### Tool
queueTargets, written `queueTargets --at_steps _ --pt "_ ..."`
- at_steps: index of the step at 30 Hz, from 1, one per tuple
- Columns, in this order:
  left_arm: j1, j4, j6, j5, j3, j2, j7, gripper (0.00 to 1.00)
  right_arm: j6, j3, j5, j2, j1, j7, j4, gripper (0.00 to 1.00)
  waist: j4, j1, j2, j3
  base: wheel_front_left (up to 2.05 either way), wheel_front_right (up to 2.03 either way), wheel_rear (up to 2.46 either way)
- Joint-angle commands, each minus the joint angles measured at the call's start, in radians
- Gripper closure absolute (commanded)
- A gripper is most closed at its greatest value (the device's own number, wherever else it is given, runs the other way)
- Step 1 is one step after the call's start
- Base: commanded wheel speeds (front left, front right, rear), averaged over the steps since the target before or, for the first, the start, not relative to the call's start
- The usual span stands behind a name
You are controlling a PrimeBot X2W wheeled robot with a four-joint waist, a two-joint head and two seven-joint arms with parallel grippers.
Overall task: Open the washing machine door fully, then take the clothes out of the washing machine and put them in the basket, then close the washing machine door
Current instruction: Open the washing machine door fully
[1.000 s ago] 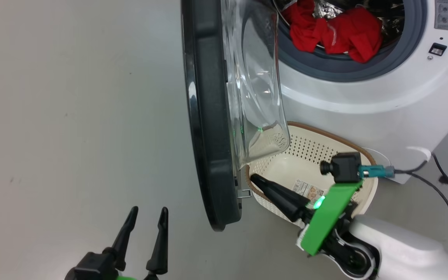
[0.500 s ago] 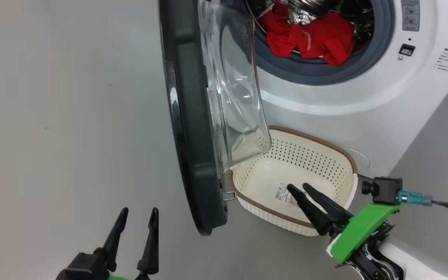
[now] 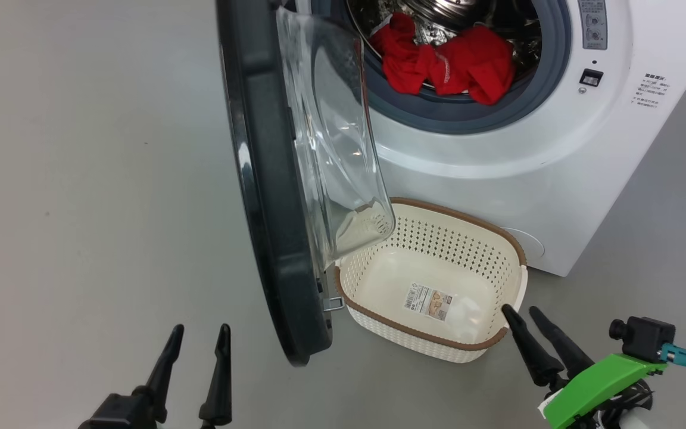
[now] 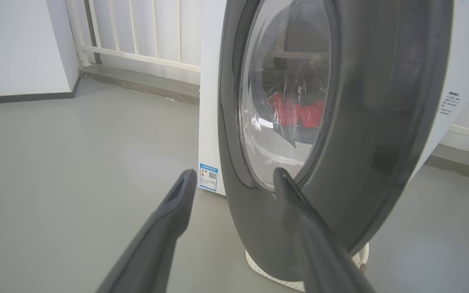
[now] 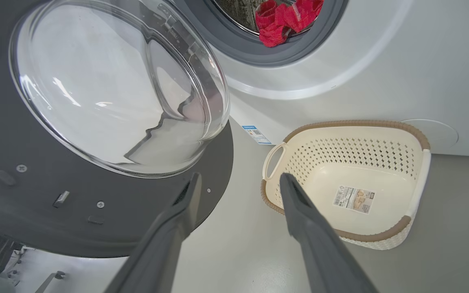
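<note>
Withdrawn from the basket to five o'clock, the right gripper is spread wide and empty, as is the left gripper at seven. The clothes lie at twelve, left reachable past the swung-open washing machine door.

The washing machine is set on the floor at the upper right of the head view, and the door is swung out from its left side, edge-on to the robot. The clothes are piled in the drum, at its front lip. The basket is placed on the floor just before the machine, right of the door, whose glass bowl overhangs the basket's left end. The left gripper is seen left of the door, the right gripper just beside the basket's near right corner.
</note>
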Motion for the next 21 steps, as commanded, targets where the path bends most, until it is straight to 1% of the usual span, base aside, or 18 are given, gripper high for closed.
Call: queueTargets --at_steps 1,7,11,12,14,15,21 --pt "-0.009 -0.019 -0.004 0.009 0.04 0.011 -0.008 0.0 0.008 -0.032 -0.063 0.005 0.022 -0.014 -0.008 0.0 -0.004 0.0 -0.0001 0.002 0.0 0.0 0.0" --pt "-0.011 -0.017 -0.005 0.01 0.048 0.011 -0.008 0.0 0.008 -0.159 -0.24 0.051 0.074 -0.014 0.006 0.0 -0.014 0.0 -0.0001 0.002 0.0 0.0 0.0" --pt "-0.011 -0.017 -0.006 0.012 0.052 0.011 -0.008 0.0 0.008 -0.264 -0.361 0.086 0.096 -0.014 -0.009 0.0 -0.02 0.0 -0.0001 0.003 0.0 0.0 0.0" --pt "-0.011 -0.017 -0.006 0.012 0.052 0.011 -0.008 0.0 0.008 -0.264 -0.361 0.086 0.096 -0.014 -0.009 0.0 -0.02 0.0 -0.0001 0.003 0.0 0.0 0.0" --pt "-0.013 -0.017 -0.007 0.012 0.054 0.011 -0.008 0.0 0.008 -0.315 -0.428 0.104 0.107 -0.014 -0.024 0.0 -0.022 0.0 -0.0001 0.004 0.0 0.0 0.0" --pt "-0.015 -0.017 -0.008 0.013 0.054 0.011 -0.008 0.0 0.008 -0.362 -0.496 0.122 0.119 -0.014 -0.041 0.0 -0.022 0.0 -0.0001 0.006 0.0 0.0 0.0" --pt "-0.022 -0.018 -0.007 0.012 0.056 0.011 -0.008 0.0 0.008 -0.464 -0.672 0.173 0.151 -0.014 -0.099 0.0 -0.023 0.0 -0.0001 0.011 0.0 0.0 0.0"
